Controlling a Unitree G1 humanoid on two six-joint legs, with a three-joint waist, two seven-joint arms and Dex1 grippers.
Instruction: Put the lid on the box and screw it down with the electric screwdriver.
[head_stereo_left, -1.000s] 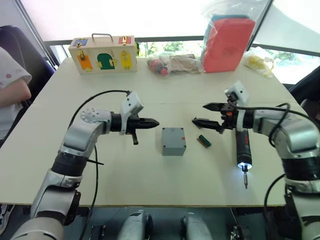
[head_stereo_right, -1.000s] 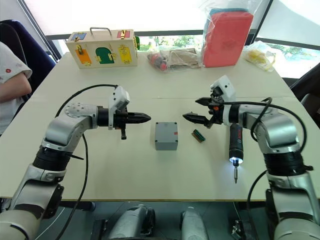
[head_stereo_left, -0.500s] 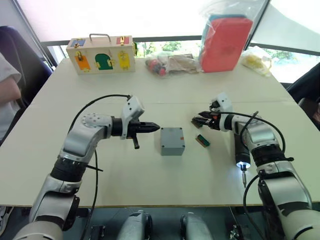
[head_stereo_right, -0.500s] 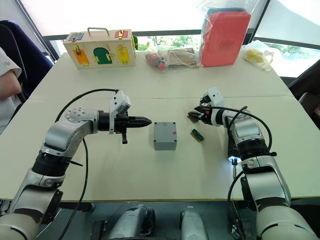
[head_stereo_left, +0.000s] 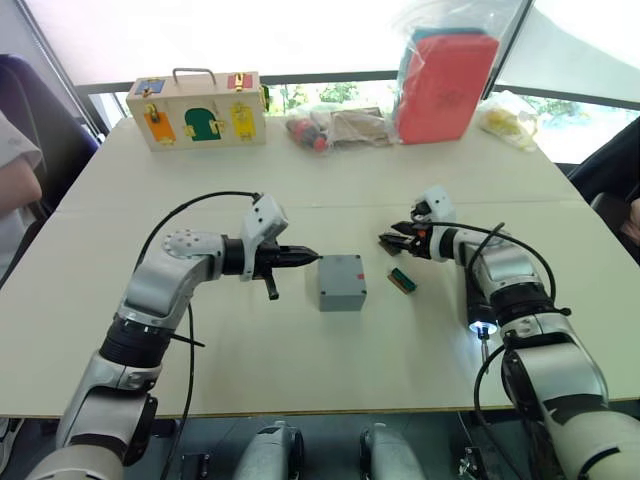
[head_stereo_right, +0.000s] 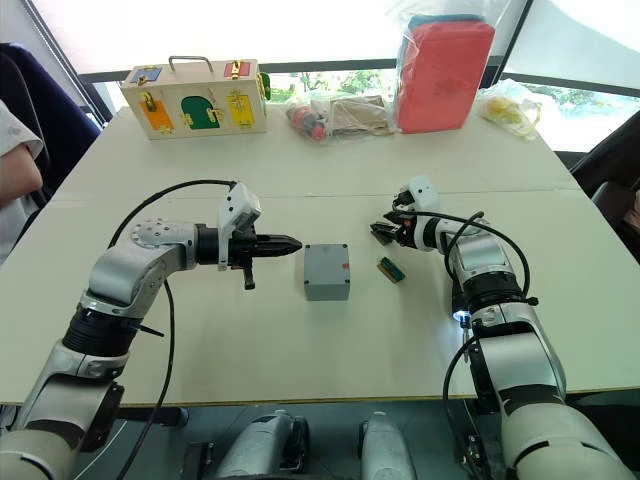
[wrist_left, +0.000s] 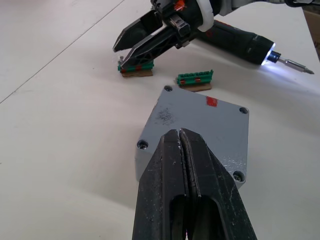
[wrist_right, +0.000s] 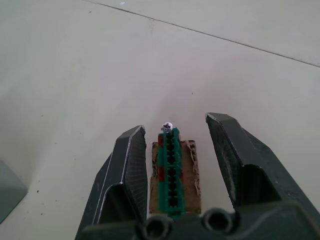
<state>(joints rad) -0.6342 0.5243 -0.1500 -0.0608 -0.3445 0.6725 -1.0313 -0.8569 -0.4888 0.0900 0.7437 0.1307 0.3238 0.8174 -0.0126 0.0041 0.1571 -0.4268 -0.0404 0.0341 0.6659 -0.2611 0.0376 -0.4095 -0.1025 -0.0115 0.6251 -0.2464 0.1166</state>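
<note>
The box (head_stereo_left: 342, 282) sits near the middle of the pale bench (head_stereo_left: 300, 360), and everything else is placed from it here. The lid (wrist_left: 200, 120) already lies on top of the box, flush with its walls, a screw head showing at each corner and a small red mark near one edge.

The left claw (head_stereo_left: 305, 256) hovers just beside the box on the robot's left, a little higher than the lid and pointing at it. Its two black fingers (wrist_left: 165, 170) are pressed together with nothing between them, tips close to the lid's near edge but apart from it.

The right claw (head_stereo_left: 392, 238) is on the other side of the box, a little farther back. Its fingers (wrist_right: 122, 170) are spread partway, straddling a small green terminal strip (wrist_right: 170, 172) on a brown backing that lies on the bench; the strip has a silvery screw at its far end. The fingers stand on either side of the strip without clearly touching it, so the claw grips nothing. A second green strip (head_stereo_left: 404, 281) lies just beside the box on that same side.

The electric screwdriver (wrist_left: 240, 42) lies flat on the bench beyond the strips from the box, under the right forearm, its tip light glowing and its bit pointing towards the near edge.

At the far end of the bench from the box stand a wooden case with coloured latches (head_stereo_left: 204, 108) and a red pack in a clear bag (head_stereo_left: 446, 74).
</note>
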